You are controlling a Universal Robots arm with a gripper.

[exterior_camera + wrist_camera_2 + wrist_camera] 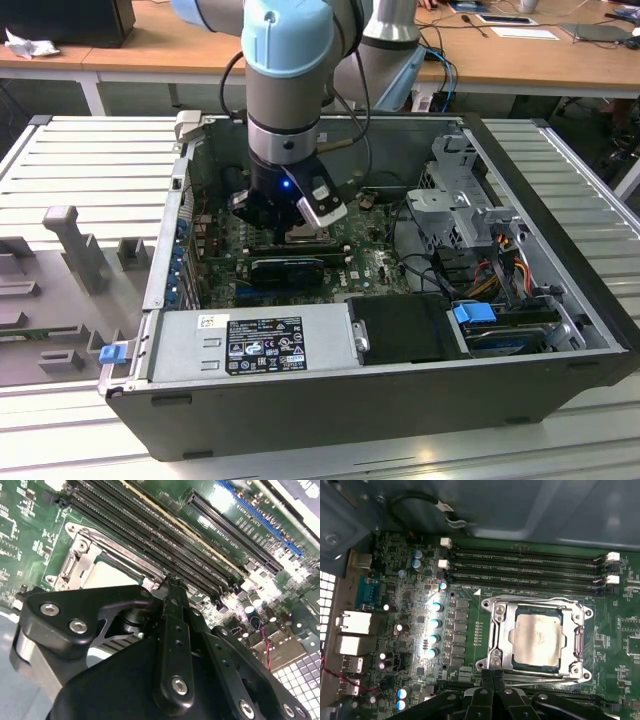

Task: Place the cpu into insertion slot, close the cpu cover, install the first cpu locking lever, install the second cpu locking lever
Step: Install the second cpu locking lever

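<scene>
A lab: wooden desks (pixel 150 50) (cables strewn) behind a slatted workbench (pixel 90 160).

We note the gripper (pixel 172 587) hides most of the cpu (pixel 107 572) in the second wrist view; slot pins unseen beneath the cpu.

My gripper (pixel 492 672) sits right at the edge of the cpu cover (pixel 536 602), which lies flat over the cpu (pixel 537 639) in the insertion slot (pixel 501 630), memory slots (pixel 525 567) just beside it.
</scene>
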